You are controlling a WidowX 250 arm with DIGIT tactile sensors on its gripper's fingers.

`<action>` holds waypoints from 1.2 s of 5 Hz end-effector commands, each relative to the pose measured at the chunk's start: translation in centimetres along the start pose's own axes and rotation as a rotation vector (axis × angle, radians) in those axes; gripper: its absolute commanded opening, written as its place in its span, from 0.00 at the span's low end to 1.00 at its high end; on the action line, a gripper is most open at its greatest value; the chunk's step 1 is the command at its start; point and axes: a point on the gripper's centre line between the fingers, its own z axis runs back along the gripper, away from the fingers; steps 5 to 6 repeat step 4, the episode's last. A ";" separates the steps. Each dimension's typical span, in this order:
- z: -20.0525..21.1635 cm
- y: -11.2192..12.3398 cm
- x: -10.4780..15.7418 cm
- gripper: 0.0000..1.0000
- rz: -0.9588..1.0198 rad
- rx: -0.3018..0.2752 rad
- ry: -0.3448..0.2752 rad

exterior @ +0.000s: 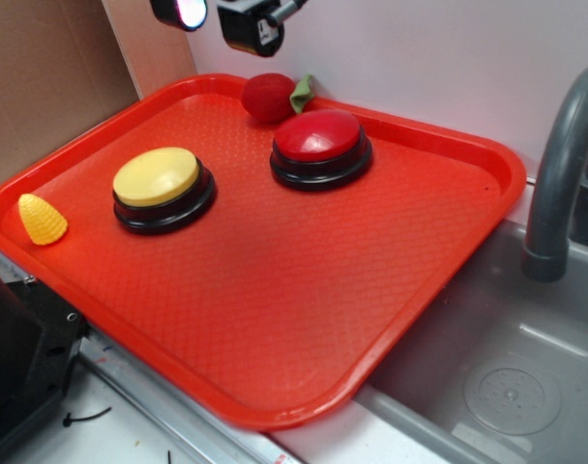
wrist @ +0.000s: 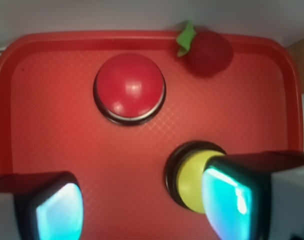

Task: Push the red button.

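Item: red button (wrist: 130, 88), on red tray (wrist: 52, 145), far side, beside fuzzy ball (wrist: 208, 51). Gripper (wrist: 142, 205) high above, fingers apart, empty; button lies ahead, slightly left; yellow button (wrist: 192, 182) under right finger.

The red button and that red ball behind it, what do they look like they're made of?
The red button: probably hard glossy plastic, its dome showing a bright highlight, on a black base. The red ball: likely soft fabric or plush, matte and fuzzy-looking, with a green leaf.
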 end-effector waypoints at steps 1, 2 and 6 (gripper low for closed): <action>3.3 -0.1 0.2 1.00 0.009 -0.029 -0.062; 3.5 -0.2 -0.2 1.00 0.011 -0.026 -0.061; 4.4 -0.3 -1.3 1.00 0.043 -0.034 -0.074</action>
